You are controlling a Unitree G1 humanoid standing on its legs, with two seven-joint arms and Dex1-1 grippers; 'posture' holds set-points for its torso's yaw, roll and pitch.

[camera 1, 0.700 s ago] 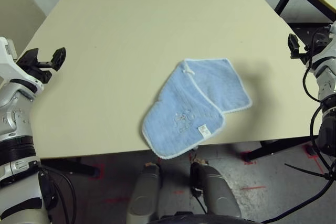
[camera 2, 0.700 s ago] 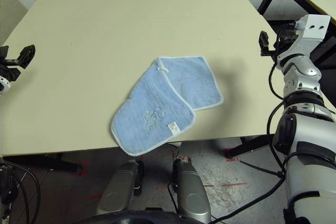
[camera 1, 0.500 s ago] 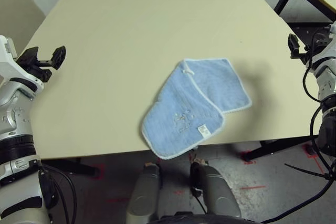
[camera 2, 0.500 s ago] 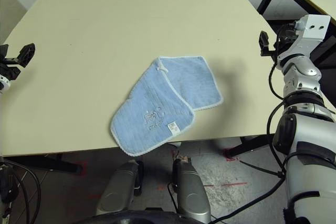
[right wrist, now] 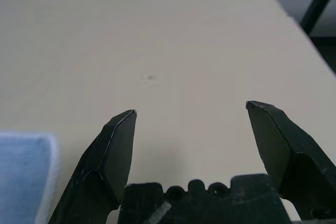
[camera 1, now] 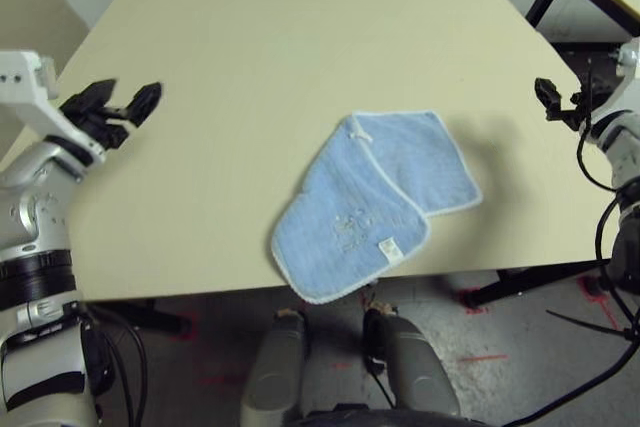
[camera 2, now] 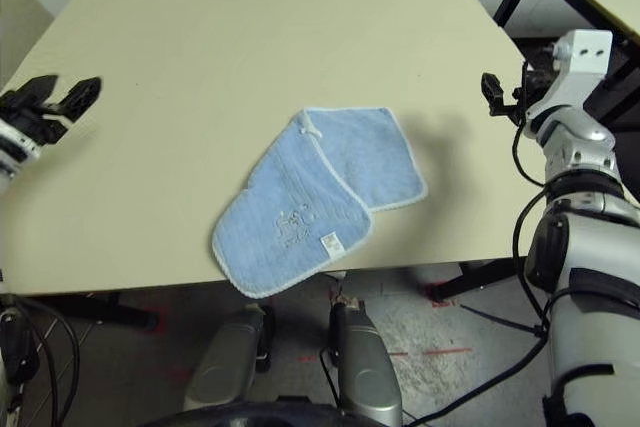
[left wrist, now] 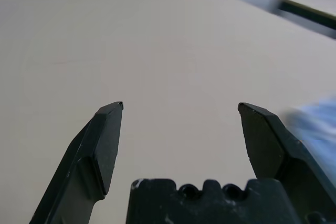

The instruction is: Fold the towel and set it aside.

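Towel (camera 1: 372,204): at near table (camera 1: 250,57) edge, near corner overhanging; long axis diagonal, near-left to far-right. L gripper (camera 1: 118,107) over left edge, jaws wide, empty. R gripper (camera 2: 499,95) at right edge, wide, empty; slightly nearer towel's far end.

Bare table (camera 1: 250,67) surrounds the towel (camera 1: 375,197) on every side but the near one, nothing blocking access.
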